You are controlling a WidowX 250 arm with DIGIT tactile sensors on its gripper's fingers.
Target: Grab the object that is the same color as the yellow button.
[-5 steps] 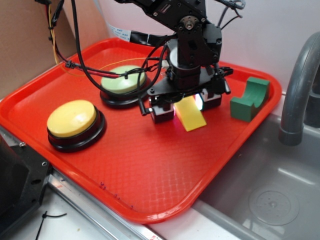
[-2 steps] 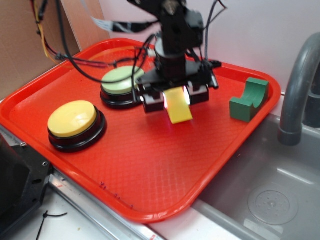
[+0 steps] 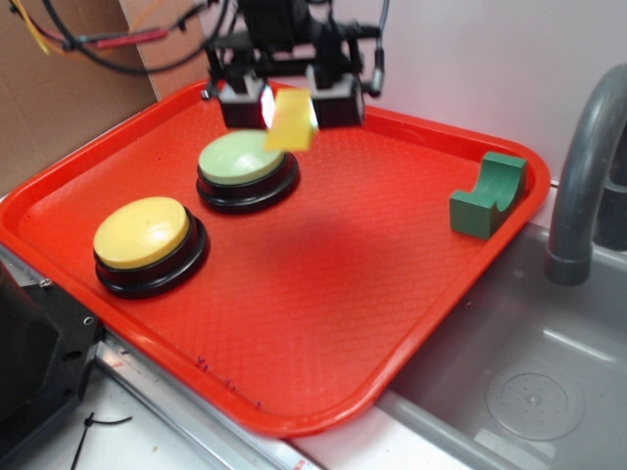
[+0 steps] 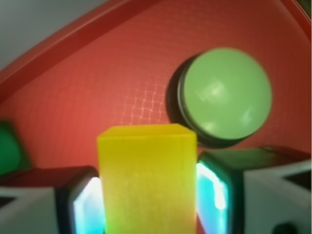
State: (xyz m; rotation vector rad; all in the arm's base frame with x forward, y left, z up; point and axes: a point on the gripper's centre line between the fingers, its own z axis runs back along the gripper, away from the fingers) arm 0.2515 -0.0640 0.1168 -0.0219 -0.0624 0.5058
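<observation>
My gripper (image 3: 290,106) is shut on the yellow wedge block (image 3: 291,121) and holds it in the air above the back of the red tray (image 3: 323,323), just right of the pale green button (image 3: 242,157). In the wrist view the yellow wedge block (image 4: 147,178) fills the space between my two glowing pads (image 4: 210,192), with my gripper (image 4: 147,195) well above the tray floor. The yellow button (image 3: 141,232), a domed cap on a black base, sits at the tray's front left, apart from my gripper.
A green block with a curved notch (image 3: 489,195) stands near the tray's right rim; a sliver of it shows in the wrist view (image 4: 8,147). The pale green button (image 4: 226,97) lies below and left of my jaws. A grey faucet (image 3: 586,166) and sink (image 3: 534,392) are right of the tray. Cardboard (image 3: 59,98) stands at back left.
My gripper has lifted the yellow wedge off the tray and carried it up and to the back left, from beside the green button to higher up beside it.
</observation>
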